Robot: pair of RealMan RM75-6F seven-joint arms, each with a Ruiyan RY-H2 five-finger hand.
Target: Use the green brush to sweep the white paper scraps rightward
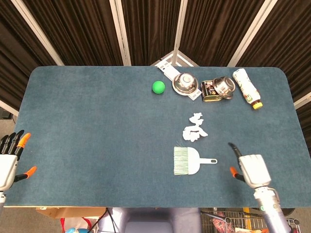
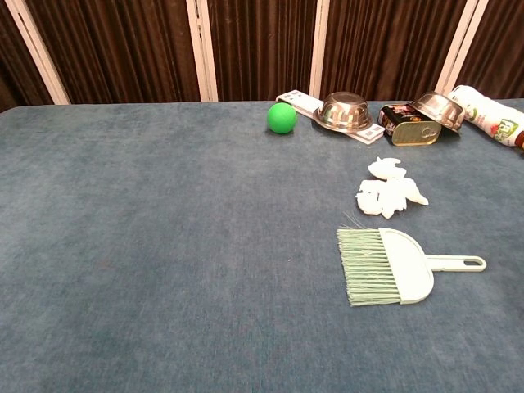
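Blue felt table (image 1: 97,126), dark curtains (image 1: 146,29) behind. Brush (image 1: 187,160) lies flat, bristles left, handle twd right hand (image 1: 250,167), which is near, holding nothing; finger spread unclear. Scraps (image 1: 195,127) just behind brush. Left hand (image 1: 9,158) at left edge, fingers apart, empty.

Bright, even light (soft shadows), sharp.

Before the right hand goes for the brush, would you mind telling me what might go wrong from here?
1. The brush lies flat, its thin handle toward the right hand; the grasp may slip.
2. The paper scraps look light and loosely piled, so a fast stroke may scatter them.
3. The tin and bottle stand beyond and to the right of the scraps; a high stroke could hit them.
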